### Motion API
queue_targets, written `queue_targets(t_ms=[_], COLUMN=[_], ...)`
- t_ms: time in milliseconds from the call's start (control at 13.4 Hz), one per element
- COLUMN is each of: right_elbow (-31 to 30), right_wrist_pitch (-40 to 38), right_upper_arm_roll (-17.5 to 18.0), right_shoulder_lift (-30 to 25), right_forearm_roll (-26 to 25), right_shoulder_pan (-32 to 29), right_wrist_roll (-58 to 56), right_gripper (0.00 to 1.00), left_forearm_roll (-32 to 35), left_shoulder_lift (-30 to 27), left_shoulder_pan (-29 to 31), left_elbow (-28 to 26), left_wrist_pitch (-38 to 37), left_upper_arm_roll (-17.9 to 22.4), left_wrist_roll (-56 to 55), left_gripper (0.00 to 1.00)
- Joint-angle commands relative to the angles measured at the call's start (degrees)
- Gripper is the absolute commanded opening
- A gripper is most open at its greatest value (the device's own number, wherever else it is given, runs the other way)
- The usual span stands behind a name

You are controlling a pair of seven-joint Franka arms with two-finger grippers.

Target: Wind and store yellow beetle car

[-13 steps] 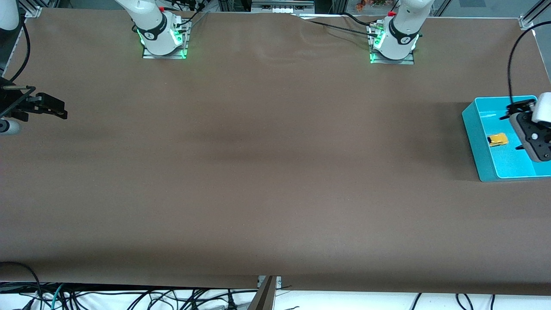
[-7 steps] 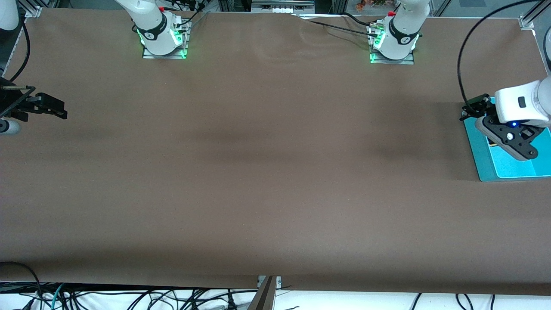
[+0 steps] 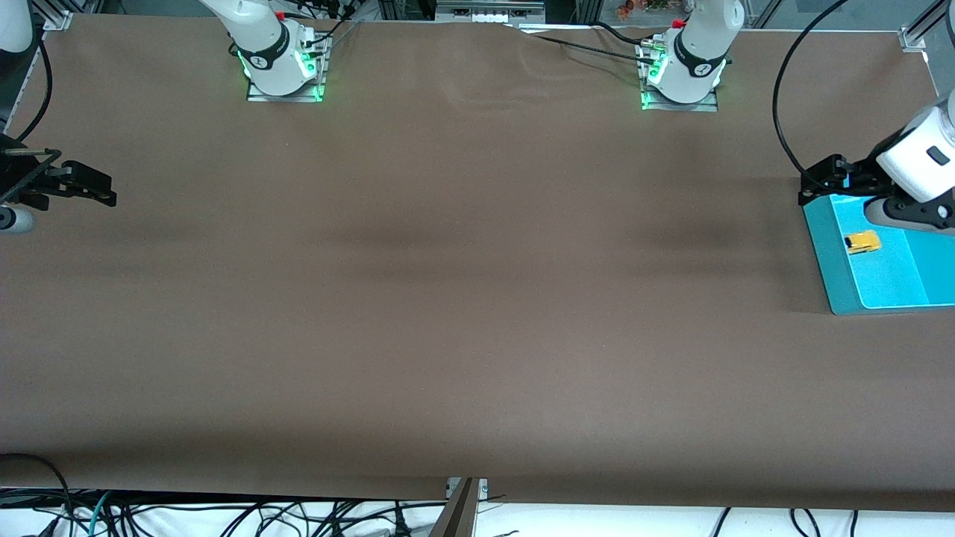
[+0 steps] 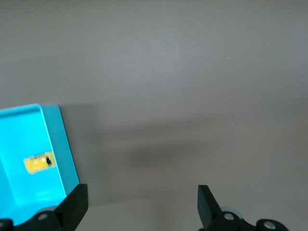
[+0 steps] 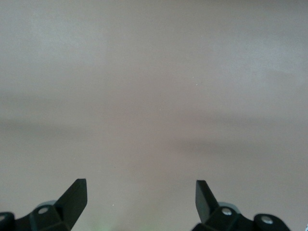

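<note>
Car: the tiny bright yellow beetle toy car (image 3: pixel 862 242) with dark windows lay inside the shallow turquoise plastic tray (image 3: pixel 828 261), resting on the tray's floor. In the left wrist view the yellow beetle toy car (image 4: pixel 38 163) sat near the tray's side wall (image 4: pixel 60 144).

Tray: it sat on the brown cloth-covered surface (image 3: pixel 462 298) at the left arm's end, with part of it cut off by the edge of the front view.

Left pincer: the black left pincer (image 3: pixel 819 181) was up in the air over the tray's corner, the corner farther from the front camera. Its two fingers stood wide apart with nothing between them. In its own wrist view the left pincer (image 4: pixel 143 204) showed one finger over the tray's edge and the other over bare surface. The car lay below it and a little to the side, not touched.

Right pincer: the black right pincer (image 3: pixel 93 186) waited over bare surface at the right arm's end, well apart from the tray and car. In its own view the right pincer (image 5: pixel 141 199) had its fingers spread wide and held nothing.
</note>
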Motion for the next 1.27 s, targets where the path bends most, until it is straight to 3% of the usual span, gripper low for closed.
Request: queue_targets(t_ms=[0,150,1196], right_elbow=[0.89,0.89,0.89], right_wrist_pitch=[-0.1,-0.1,-0.1], right_upper_arm_roll=[-0.13,-0.13,-0.83], right_shoulder_lift=[0.27,0.27,0.35], right_forearm_roll=[0.01,0.1,0.1], right_shoulder_pan=[-0.09,-0.09,-0.18], right_wrist_roll=[-0.89,-0.89,-0.97], right_gripper=[1.0,1.0,1.0], left_forearm_roll=[-1.89,-3.46,-3.56], left_shoulder_lift=[-6.59,-7.84,-7.75], left_shoulder_pan=[-5.26,-5.99,-7.57], left_elbow=[-7.51,-10.07,-10.25], left_wrist_pitch=[3.12,6.89,6.82], left_upper_arm_roll=[5.35,6.78,7.57], left_wrist_roll=[-6.89,-7.17,-7.08], left_gripper=[1.0,1.0,1.0])
